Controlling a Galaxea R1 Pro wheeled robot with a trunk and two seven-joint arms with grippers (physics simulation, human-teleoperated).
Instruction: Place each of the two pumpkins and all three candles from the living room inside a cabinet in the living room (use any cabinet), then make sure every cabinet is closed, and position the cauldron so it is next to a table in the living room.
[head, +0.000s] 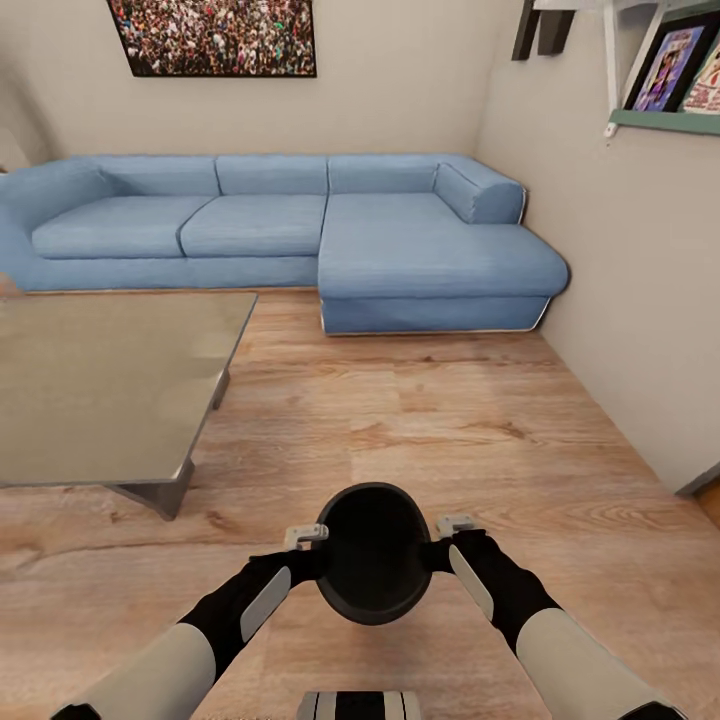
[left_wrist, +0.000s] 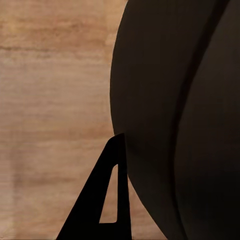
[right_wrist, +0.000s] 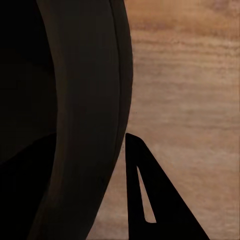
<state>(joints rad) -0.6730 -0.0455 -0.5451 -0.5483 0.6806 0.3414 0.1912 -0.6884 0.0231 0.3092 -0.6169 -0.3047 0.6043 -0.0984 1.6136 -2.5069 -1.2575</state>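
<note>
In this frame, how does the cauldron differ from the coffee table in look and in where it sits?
The cauldron is black, round and open-topped; the table is grey, flat and rectangular. The cauldron is held off the floor between the left gripper and right gripper; the table stands on the wooden floor. Both look empty.

Matt black cauldron (head: 373, 565) — grainy wood floor (head: 450, 420) — cloth sofa (head: 300, 225).

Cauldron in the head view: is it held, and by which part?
Yes. The cauldron is held between both grippers, the left gripper and the right gripper clamped on opposite sides of its rim.
</note>
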